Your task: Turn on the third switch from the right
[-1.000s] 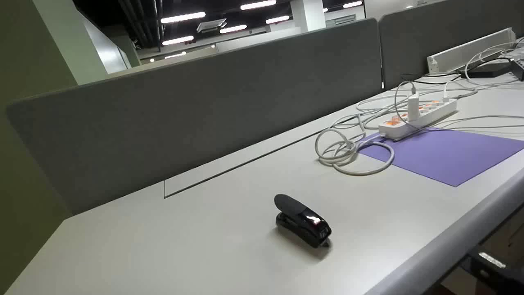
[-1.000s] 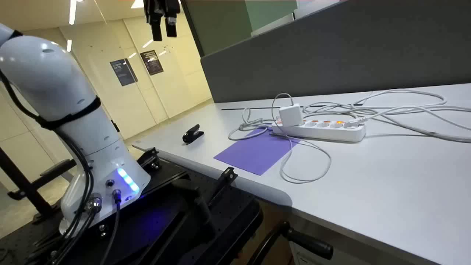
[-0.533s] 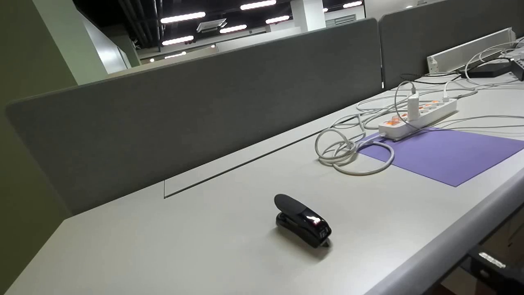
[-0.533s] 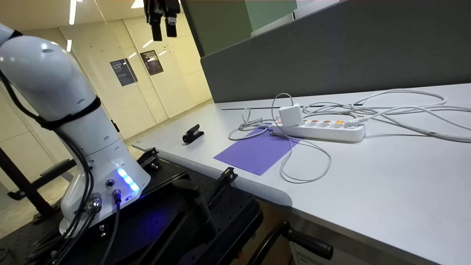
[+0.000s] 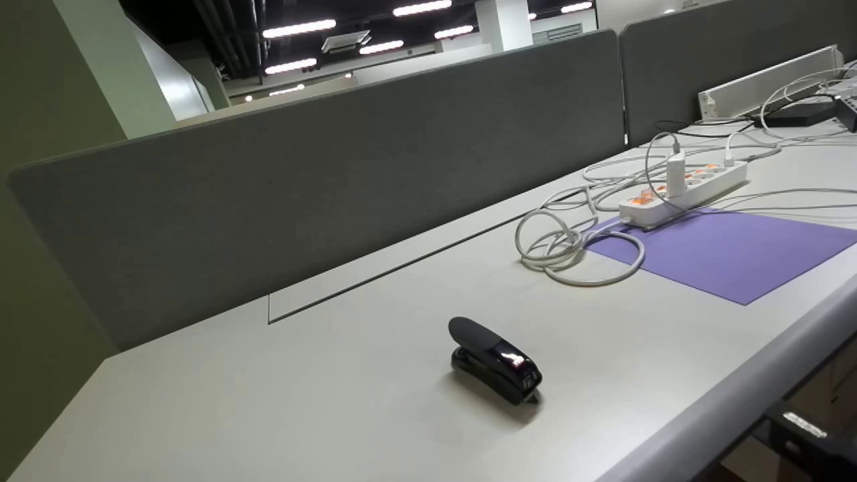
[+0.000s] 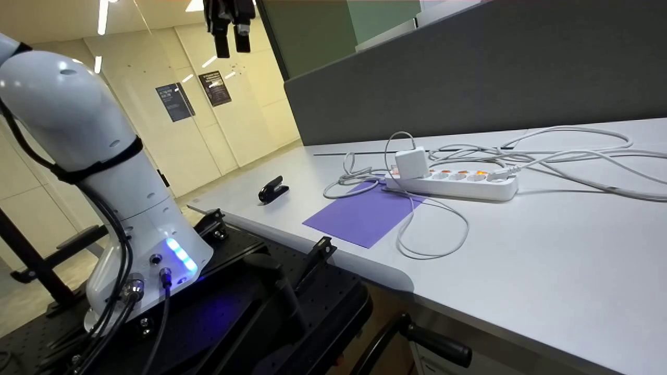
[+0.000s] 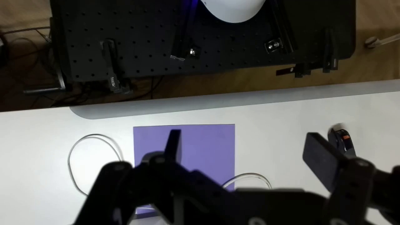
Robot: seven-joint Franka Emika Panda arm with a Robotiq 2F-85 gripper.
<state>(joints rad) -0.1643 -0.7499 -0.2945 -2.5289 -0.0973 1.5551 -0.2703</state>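
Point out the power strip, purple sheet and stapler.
Power strip [image 6: 457, 189], in an exterior view: long front side.
Purple sheet [image 7: 206, 148], in the wrist view: bare surface.
Stapler [image 5: 505, 361], in an exterior view: glossy upper half.

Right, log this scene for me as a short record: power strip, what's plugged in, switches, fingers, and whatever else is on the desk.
Power strip: white, on the desk, one end at the purple sheet
Plugged in: white adapter toward that end; white plug toward the opposite end
Switches: orange; the one nearest the plug looks lit, others unclear
Fingers: apart, holding nothing, raised above the desk
Stapler: black, clear of the sheet
Cables: looped on the desk, partly across the sheet
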